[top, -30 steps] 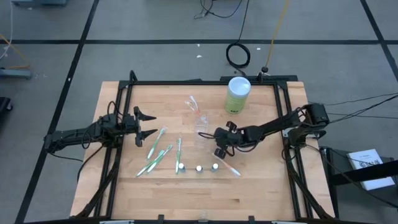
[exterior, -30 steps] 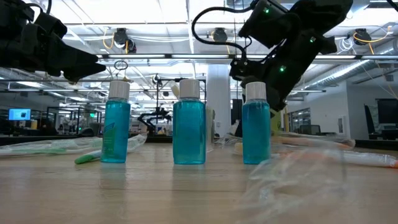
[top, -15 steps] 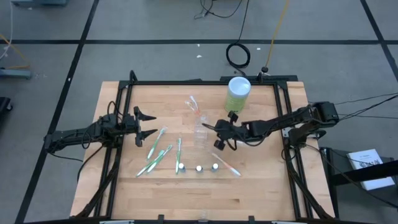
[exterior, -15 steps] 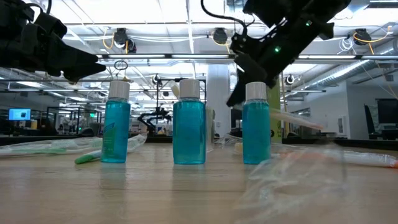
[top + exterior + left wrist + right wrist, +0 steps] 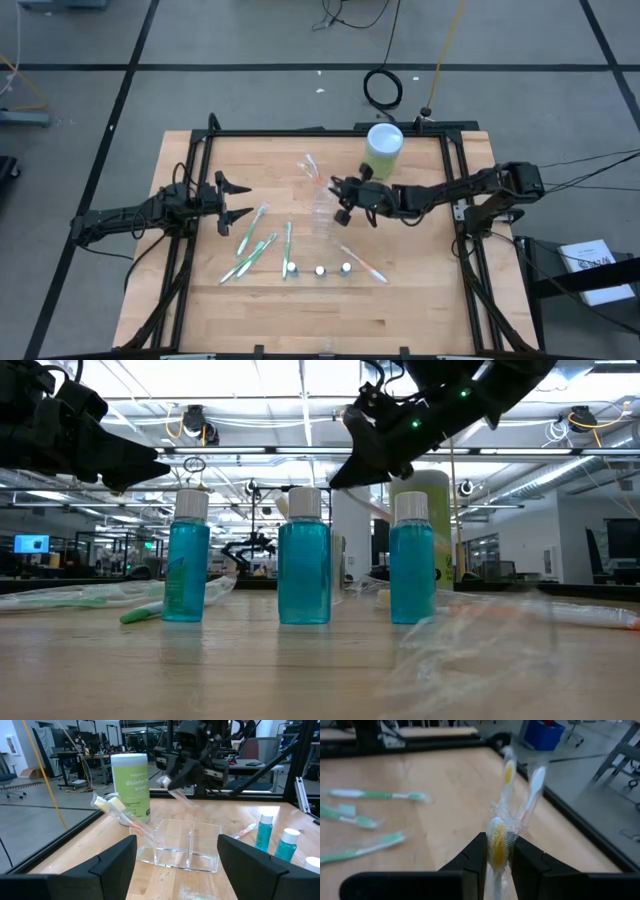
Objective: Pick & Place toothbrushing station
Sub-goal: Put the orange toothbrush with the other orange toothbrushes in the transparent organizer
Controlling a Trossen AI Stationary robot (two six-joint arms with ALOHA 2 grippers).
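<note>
So the right hand [image 5: 338, 193] has swung up and away from the row of blue bottles [image 5: 304, 557] over the last second. It was down by the orange-white toothbrush lying near them, and now it's hovering above the clear divided holder [image 5: 181, 844], close to the lime-green wipes canister [image 5: 382, 150]. Its fingers are pinched nearly shut on a wrapped orange-white toothbrush [image 5: 497, 840], which you can see squeezed right between them in the wrist view. My read: the pick is done and it's lining up to drop this one in with the two brushes [image 5: 111, 805] already leaning in the holder.

The right arm is stretched out long and low across the desk [image 5: 400, 300], hand pointing toward the holder.

The left hand [image 5: 243, 200] hasn't budged, parked at the left side beside the green-white toothbrushes [image 5: 255, 245], fingers spread wide and holding nothing. Another orange-white toothbrush [image 5: 364, 265] still lies on the desk by the bottles.
</note>
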